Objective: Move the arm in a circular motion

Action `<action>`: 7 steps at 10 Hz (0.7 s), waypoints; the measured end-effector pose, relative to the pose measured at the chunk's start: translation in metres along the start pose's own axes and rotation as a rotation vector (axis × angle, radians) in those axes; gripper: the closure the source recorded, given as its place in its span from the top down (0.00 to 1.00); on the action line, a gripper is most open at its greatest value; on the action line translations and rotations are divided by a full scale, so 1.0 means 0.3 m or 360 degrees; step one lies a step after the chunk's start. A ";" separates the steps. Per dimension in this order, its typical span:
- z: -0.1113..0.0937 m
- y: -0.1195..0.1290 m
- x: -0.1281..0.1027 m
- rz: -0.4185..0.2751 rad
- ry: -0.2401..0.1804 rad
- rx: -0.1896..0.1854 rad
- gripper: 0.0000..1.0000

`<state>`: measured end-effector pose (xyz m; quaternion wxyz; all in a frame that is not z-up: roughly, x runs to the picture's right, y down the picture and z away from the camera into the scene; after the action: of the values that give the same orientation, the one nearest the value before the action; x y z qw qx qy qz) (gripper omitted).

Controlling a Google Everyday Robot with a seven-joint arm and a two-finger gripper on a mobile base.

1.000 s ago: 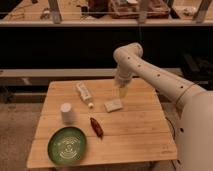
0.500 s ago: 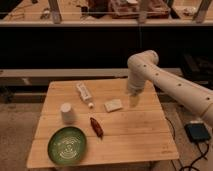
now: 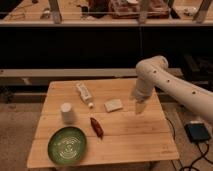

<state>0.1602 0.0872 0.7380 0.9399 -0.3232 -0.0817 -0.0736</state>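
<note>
The arm [image 3: 181, 93] comes in from the right edge, climbs leftward to a rounded joint above the far right corner of the surface [image 3: 135, 136], then bends straight down. Small dark holes dot its white shell. At its lower end the hand [image 3: 139, 108] hangs as a tapered tip over the right side of the surface, just right of a pale flat block [image 3: 113, 105] and apart from it. Whether the hand is open or closed cannot be told, and nothing can be seen in its hold.

On the surface, a white tube [image 3: 83, 93] lies at an angle near the far middle. A white cup [image 3: 67, 113] stands upside down on the left. A green plate [image 3: 67, 145] sits in the near left corner. A small dark red object [image 3: 96, 127] lies between the plate and the block. On the floor to the right is a black box [image 3: 199, 132] with a cable.
</note>
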 end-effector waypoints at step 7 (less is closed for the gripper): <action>0.032 -0.207 -0.284 -0.0205 0.0030 0.0059 0.59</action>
<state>0.0642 0.0518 0.7652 0.9398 -0.2991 -0.0948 -0.1354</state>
